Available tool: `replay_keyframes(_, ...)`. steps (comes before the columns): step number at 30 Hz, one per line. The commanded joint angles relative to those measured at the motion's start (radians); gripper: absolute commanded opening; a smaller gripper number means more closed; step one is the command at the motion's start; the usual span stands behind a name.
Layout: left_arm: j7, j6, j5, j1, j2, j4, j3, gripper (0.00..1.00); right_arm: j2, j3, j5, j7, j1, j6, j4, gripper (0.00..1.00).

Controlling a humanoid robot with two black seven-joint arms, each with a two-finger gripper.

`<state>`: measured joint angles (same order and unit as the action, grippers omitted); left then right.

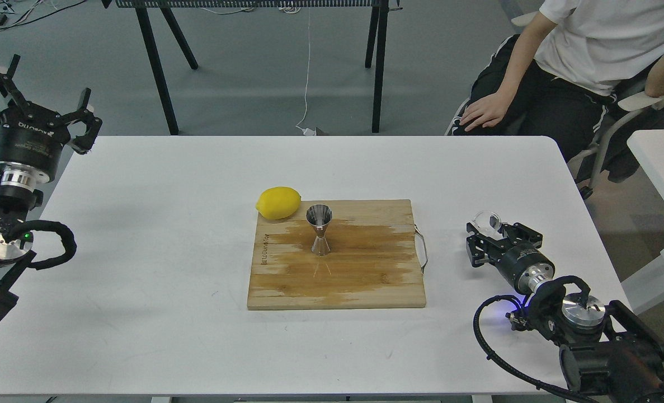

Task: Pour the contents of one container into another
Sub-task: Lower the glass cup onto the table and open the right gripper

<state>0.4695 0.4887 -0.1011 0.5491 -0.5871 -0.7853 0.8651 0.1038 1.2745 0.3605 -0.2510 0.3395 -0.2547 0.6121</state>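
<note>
Black right gripper (485, 238) is seen low by the tabletop's (141, 224) right edge, fingers set around the clear glass cup (487, 221); a firm clamp can't be confirmed. Nothing's been poured yet, looks like. Further in, the steel jigger (319, 229) stands upright on the wooden board (365, 280), well left of the cup. Left gripper (41, 103) is spread wide off the far-left corner, holding nothing.
</note>
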Motion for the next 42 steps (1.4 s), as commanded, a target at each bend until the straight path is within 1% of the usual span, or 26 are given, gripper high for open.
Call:
replay_keyframes(1,0.001,0.000,0.000,-0.001,0.000,0.000,0.000,1.00,0.001,-0.001,0.000,-0.005,-0.008,-0.040,0.005,0.38)
replay_keyframes(2,0.001,0.000,0.000,-0.001,0.000,0.000,0.000,1.00,-0.001,-0.003,0.000,-0.007,-0.010,-0.055,0.003,0.31)
replay_keyframes(5,0.001,0.000,0.000,-0.001,0.000,0.000,0.000,1.00,-0.003,-0.017,0.000,-0.002,-0.008,-0.060,0.000,0.32)
replay_keyframes(6,0.001,0.000,0.000,-0.001,0.000,0.000,0.000,1.00,-0.003,-0.017,0.000,-0.001,-0.008,-0.057,0.000,0.33)
replay_keyframes(9,0.001,0.000,0.000,-0.001,0.001,0.000,0.000,1.00,-0.004,-0.017,0.000,0.002,-0.008,-0.054,-0.005,0.47)
replay_keyframes(14,0.001,0.000,0.000,-0.001,0.003,0.000,0.000,1.00,-0.006,-0.017,0.000,0.006,-0.007,-0.041,-0.037,0.57)
replay_keyframes(16,0.001,0.000,0.000,-0.001,0.001,0.000,0.000,1.00,-0.009,-0.018,0.000,0.007,-0.007,-0.044,-0.038,0.64)
replay_keyframes(19,0.001,0.000,0.000,-0.001,0.001,0.000,0.000,1.00,-0.010,-0.020,0.000,0.007,-0.010,-0.051,-0.038,0.66)
replay_keyframes(21,0.001,0.000,0.000,-0.001,0.003,0.000,0.000,1.00,-0.010,-0.017,0.002,0.010,-0.010,-0.052,-0.037,0.70)
replay_keyframes(22,0.001,0.000,0.000,-0.001,0.003,0.000,0.000,1.00,-0.010,-0.017,0.000,0.010,-0.010,-0.052,-0.037,0.70)
replay_keyframes(25,0.003,0.000,0.000,-0.001,0.004,0.000,0.000,1.00,-0.010,-0.018,0.002,0.009,-0.010,-0.057,-0.032,0.68)
replay_keyframes(27,0.001,0.000,0.000,-0.001,0.003,0.000,0.000,1.00,-0.012,-0.018,0.002,0.009,-0.010,-0.058,-0.032,0.61)
replay_keyframes(28,0.001,0.000,0.000,-0.001,0.003,0.000,0.000,1.00,-0.010,-0.018,0.002,0.007,-0.010,-0.061,-0.031,0.53)
replay_keyframes(29,0.001,0.000,0.000,-0.001,0.003,0.000,0.000,1.00,-0.012,-0.018,0.002,0.007,-0.011,-0.066,-0.031,0.40)
replay_keyframes(30,0.001,0.000,0.000,-0.001,0.001,0.000,0.000,1.00,-0.012,-0.020,0.002,0.007,-0.011,-0.072,-0.031,0.37)
replay_keyframes(33,0.001,0.000,0.000,-0.001,0.001,0.000,0.000,1.00,-0.012,-0.018,0.002,0.007,-0.011,-0.087,-0.031,0.37)
replay_keyframes(34,0.001,0.000,0.000,-0.001,0.001,0.000,0.000,1.00,-0.012,-0.018,0.002,0.007,-0.011,-0.087,-0.031,0.38)
replay_keyframes(35,0.001,0.000,0.000,-0.001,0.001,0.000,0.000,1.00,-0.012,-0.018,0.002,0.009,-0.011,-0.087,-0.032,0.43)
replay_keyframes(36,0.001,0.000,0.000,-0.001,0.001,0.000,0.000,1.00,-0.012,-0.017,0.002,0.009,-0.011,-0.083,-0.035,0.57)
replay_keyframes(37,0.001,0.000,0.000,-0.001,0.001,0.000,0.000,1.00,-0.012,-0.015,0.002,0.010,-0.011,-0.081,-0.037,0.67)
replay_keyframes(38,0.001,0.000,0.000,-0.003,0.001,0.000,0.000,1.00,-0.012,-0.015,0.002,0.010,-0.011,-0.081,-0.037,0.72)
replay_keyframes(40,0.001,0.000,0.000,-0.001,0.001,0.000,0.000,1.00,-0.012,-0.020,0.000,0.012,-0.011,-0.084,-0.038,0.77)
replay_keyframes(42,0.001,0.000,0.000,-0.001,0.001,0.000,0.000,1.00,-0.012,-0.018,0.000,0.012,-0.011,-0.086,-0.040,0.79)
